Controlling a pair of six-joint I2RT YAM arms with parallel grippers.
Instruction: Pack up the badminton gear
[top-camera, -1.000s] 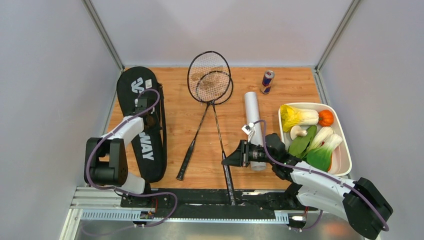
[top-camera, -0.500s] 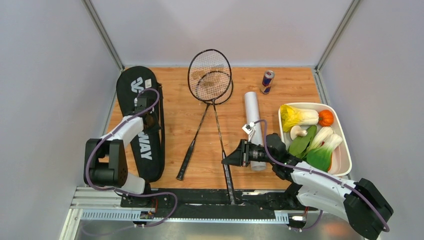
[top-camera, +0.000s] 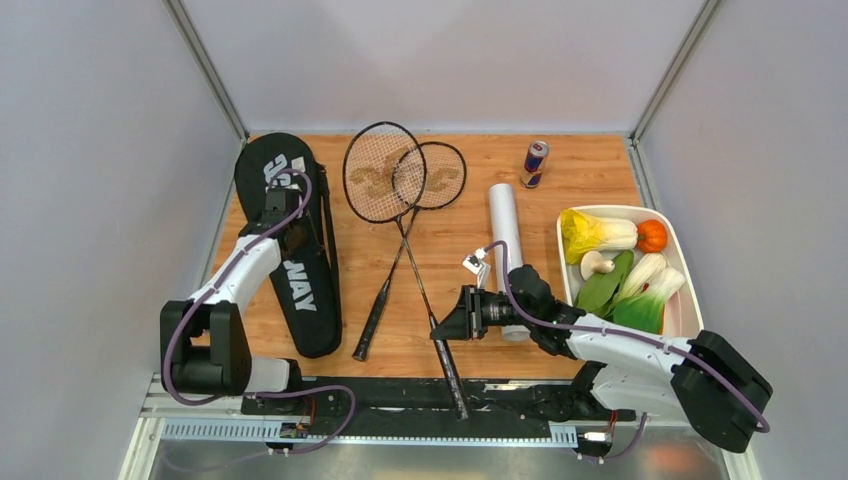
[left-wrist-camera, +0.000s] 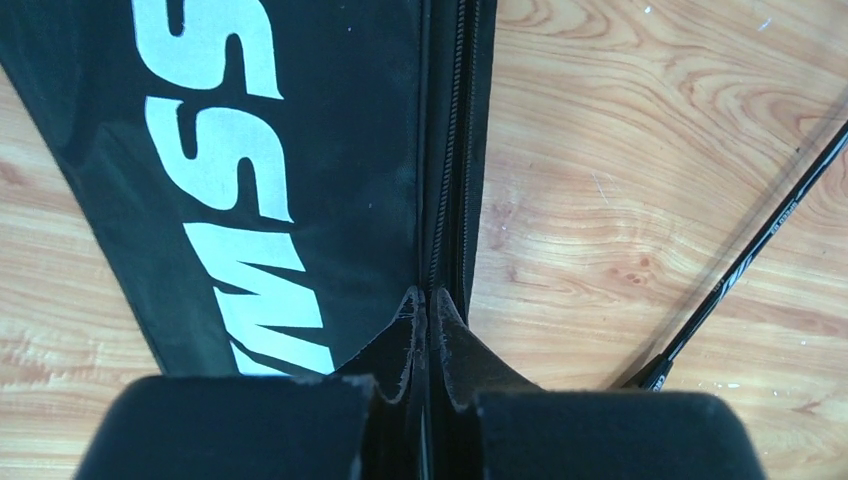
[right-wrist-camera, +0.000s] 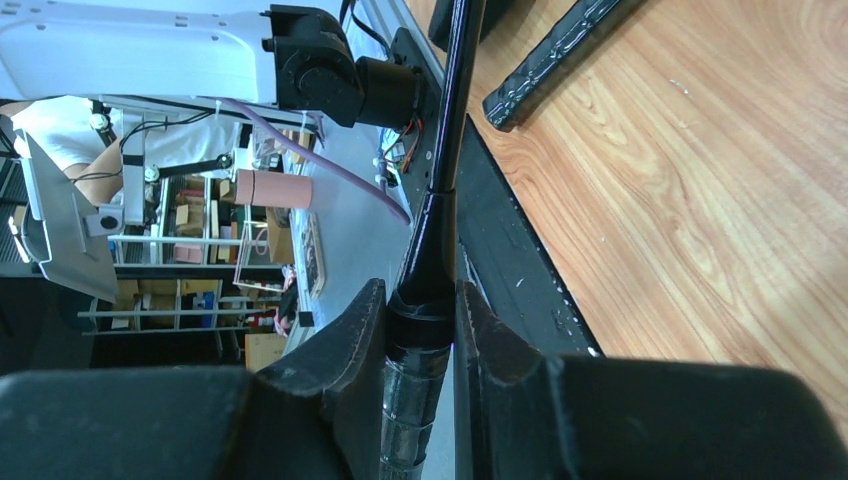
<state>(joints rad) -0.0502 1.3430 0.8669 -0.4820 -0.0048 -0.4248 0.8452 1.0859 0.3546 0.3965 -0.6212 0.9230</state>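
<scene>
The long black racket bag (top-camera: 300, 270) lies at the left. My left gripper (top-camera: 283, 205) is shut on its zipper edge; the zipper (left-wrist-camera: 455, 150) runs between the closed fingers of that gripper (left-wrist-camera: 427, 305). My right gripper (top-camera: 447, 325) is shut on the handle of one black racket (top-camera: 378, 185); the right wrist view shows that gripper (right-wrist-camera: 420, 310) closed round the handle (right-wrist-camera: 450, 130). The second racket (top-camera: 432, 172) lies crossed under it, its handle (top-camera: 368, 328) free on the table. The white tube (top-camera: 505, 235) lies beside my right arm. No shuttlecocks are in view.
A red-and-blue can (top-camera: 535, 163) stands at the back right. A white tray (top-camera: 690, 300) of vegetables sits at the right edge. The black base rail (top-camera: 400, 395) runs along the near edge. Grey walls close in the table.
My right gripper has swung the held racket so its head moved left toward the bag, and the gripper shifted left. My left gripper rose a little at the bag's zipper edge.
</scene>
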